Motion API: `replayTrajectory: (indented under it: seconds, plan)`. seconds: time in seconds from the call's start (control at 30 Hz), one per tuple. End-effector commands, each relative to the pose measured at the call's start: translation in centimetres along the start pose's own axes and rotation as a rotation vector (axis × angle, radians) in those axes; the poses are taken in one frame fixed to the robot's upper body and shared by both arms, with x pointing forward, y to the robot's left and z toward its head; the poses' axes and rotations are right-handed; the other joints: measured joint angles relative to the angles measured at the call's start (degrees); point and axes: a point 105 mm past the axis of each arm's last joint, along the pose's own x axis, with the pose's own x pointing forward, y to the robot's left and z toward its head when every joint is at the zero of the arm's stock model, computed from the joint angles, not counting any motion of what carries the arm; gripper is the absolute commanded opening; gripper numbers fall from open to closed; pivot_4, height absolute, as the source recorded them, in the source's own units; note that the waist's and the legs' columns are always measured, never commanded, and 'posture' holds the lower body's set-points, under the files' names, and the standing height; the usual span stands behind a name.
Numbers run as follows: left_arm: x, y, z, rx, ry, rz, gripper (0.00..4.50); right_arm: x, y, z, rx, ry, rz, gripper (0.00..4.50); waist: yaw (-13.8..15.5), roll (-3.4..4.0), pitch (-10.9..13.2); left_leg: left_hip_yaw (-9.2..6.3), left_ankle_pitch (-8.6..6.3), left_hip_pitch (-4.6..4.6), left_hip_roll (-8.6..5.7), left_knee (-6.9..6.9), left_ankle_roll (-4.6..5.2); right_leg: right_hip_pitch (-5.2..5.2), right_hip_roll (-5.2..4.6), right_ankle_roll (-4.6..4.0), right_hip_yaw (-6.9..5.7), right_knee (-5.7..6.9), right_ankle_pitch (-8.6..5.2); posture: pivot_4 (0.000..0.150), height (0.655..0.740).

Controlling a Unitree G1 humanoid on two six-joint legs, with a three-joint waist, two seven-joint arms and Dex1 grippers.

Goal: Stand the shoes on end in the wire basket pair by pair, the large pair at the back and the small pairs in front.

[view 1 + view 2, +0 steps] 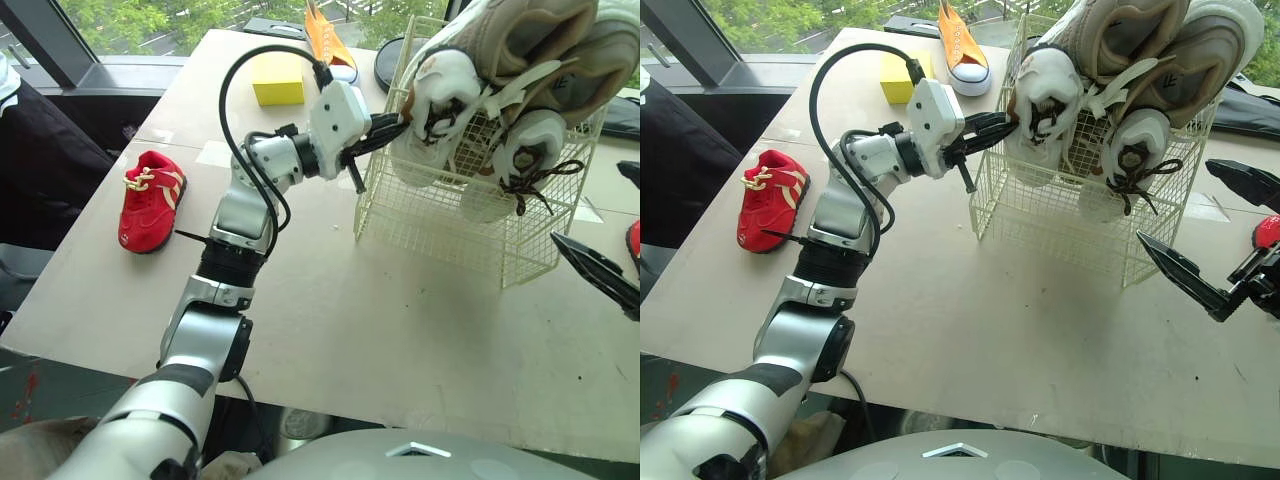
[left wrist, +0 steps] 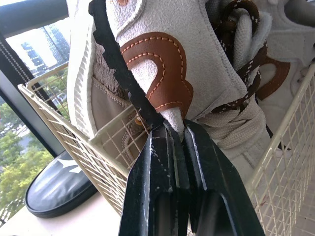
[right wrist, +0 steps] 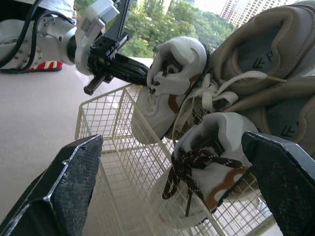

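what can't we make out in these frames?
Toes of the large beige shoes: hidden behind the small white shoes in the wire basket, head views.
Red object at the right edge: cut off by the frame, head views.
Black disc behind the basket: partly screened by the mesh, identity unclear.
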Motion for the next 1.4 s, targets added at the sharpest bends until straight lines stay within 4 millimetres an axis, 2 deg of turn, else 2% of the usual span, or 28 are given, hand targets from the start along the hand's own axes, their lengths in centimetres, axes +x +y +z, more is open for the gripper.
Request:
replayTrajectory:
  seconds: [0.03, 0.17, 0.33, 0.43, 0.53, 0.6, 0.7, 0.8, 0.9, 0.97, 1.07, 1.13, 1.23, 1.4]
  plan:
    - [0.3, -0.9, -0.6, 0.055, 0.037, -0.051, 0.07, -0.1, -0.3, -0.1, -0.011, 0.005, 0.018, 4.5, 0.03, 0.0, -0.01, 0.0, 0.0, 0.0, 0.0, 0.0, 0.0, 0.0, -0.01, 0.0, 0.0, 0.0, 0.0, 0.15, 0.74]
    - [-0.3, -0.9, -1.3, 0.02, 0.054, -0.073, 0.07, 0.2, -0.4, -0.4, -0.011, 0.011, 0.032, 4.5, -0.15, 0.03, -0.05, 0.01, 0.0, 0.03, 0.0, 0.04, 0.01, 0.03, -0.01, 0.0, 0.01, 0.0, 0.0, 0.15, 0.74]
    - [-2.3, -0.6, -0.9, -0.109, 0.034, -0.037, 2.04, -0.1, -0.9, -0.7, -0.015, 0.016, 0.037, 4.5, -0.54, 0.14, -0.11, 0.01, -0.01, 0.08, 0.04, 0.04, 0.01, 0.03, 0.0, -0.01, 0.01, 0.07, 0.0, 0.15, 0.74]
    - [-4.0, -0.8, -0.2, -0.156, 0.025, -0.025, 3.44, -0.5, -0.9, -1.0, -0.007, 0.026, 0.024, 4.5, -0.62, 0.21, -0.15, 0.02, 0.0, 0.12, 0.09, 0.03, -0.01, 0.02, 0.03, -0.01, 0.01, 0.13, 0.0, 0.15, 0.74]
    - [-6.5, -0.4, 0.8, -0.256, 0.026, -0.01, 4.48, -1.1, -1.3, -2.0, 0.044, 0.075, -0.045, 4.5, -0.54, 0.23, -0.14, 0.0, 0.01, 0.13, 0.13, 0.03, -0.02, 0.02, 0.02, -0.21, 0.0, 0.15, -0.11, 0.15, 0.74]
    - [-7.7, -0.5, 1.8, -0.308, 0.017, -0.029, 4.48, -1.6, -1.8, -2.6, 0.102, 0.103, -0.089, 4.5, -0.47, 0.26, -0.12, 0.0, 0.03, 0.11, 0.13, 0.03, -0.08, 0.0, -0.01, -0.24, 0.0, 0.15, -0.14, 0.15, 0.74]
    - [-9.0, -2.2, 3.6, -0.409, -0.013, -0.16, 4.48, -3.1, -3.3, -4.1, 0.214, 0.155, -0.203, 4.5, -0.26, 0.23, -0.11, 0.01, 0.15, 0.07, 0.13, 0.05, -0.3, 0.01, -0.07, -0.25, -0.01, 0.1, -0.14, 0.15, 0.74]
    - [-8.8, -3.8, 5.3, -0.503, -0.026, -0.296, 4.48, -5.3, -4.7, -5.2, 0.264, 0.237, -0.319, 4.5, 0.09, 0.27, -0.12, -0.01, 0.15, 0.01, 0.09, 0.05, -0.31, 0.01, -0.12, -0.25, -0.05, 0.02, -0.15, 0.15, 0.74]
    - [-7.9, -4.8, 6.7, -0.568, -0.059, -0.387, 4.48, -8.1, -6.4, -6.2, 0.236, 0.35, -0.468, 4.5, 0.1, 0.27, -0.11, -0.01, 0.15, -0.01, 0.06, 0.05, -0.31, 0.01, -0.1, -0.25, -0.04, 0.02, -0.15, 0.15, 0.74]
    - [-6.6, -5.2, 6.8, -0.579, -0.044, -0.406, 4.48, -9.6, -7.5, -6.5, 0.144, 0.426, -0.57, 4.5, 0.05, 0.31, -0.13, 0.0, 0.15, -0.01, 0.06, 0.05, -0.3, 0.01, -0.06, -0.24, -0.03, 0.02, -0.16, 0.15, 0.74]
    - [-4.7, -5.7, 6.9, -0.533, -0.031, -0.402, 4.48, -10.9, -8.5, -7.7, 0.042, 0.598, -0.649, 4.5, -0.21, 0.36, -0.15, 0.05, 0.07, 0.03, 0.05, 0.05, -0.17, 0.01, 0.02, -0.16, 0.06, 0.02, -0.2, 0.15, 0.74]
    - [-3.5, -5.4, 6.9, -0.488, -0.027, -0.341, 4.48, -11.6, -8.9, -8.3, 0.073, 0.644, -0.672, 4.5, -0.49, 0.37, -0.16, 0.1, 0.02, 0.05, 0.05, 0.05, -0.05, 0.01, 0.08, -0.03, 0.13, 0.04, -0.28, 0.15, 0.74]
    - [-1.5, -4.4, 8.0, -0.459, -0.034, -0.291, 4.48, -13.3, -11.0, -10.4, 0.06, 0.87, -0.763, 4.5, -0.57, 0.32, -0.13, 0.15, 0.02, 0.07, 0.05, 0.05, -0.04, 0.0, 0.14, -0.04, 0.19, 0.08, -0.26, 0.15, 0.74]
    - [-1.2, -5.4, 9.0, -0.537, -0.004, -0.464, 4.48, -13.6, -11.3, -13.0, 0.201, 1.016, -0.743, 4.5, -0.47, 0.39, -0.19, 0.17, 0.02, 0.07, 0.05, 0.03, 0.0, -0.06, 0.48, -0.08, 0.26, 0.1, -0.26, 0.15, 0.74]
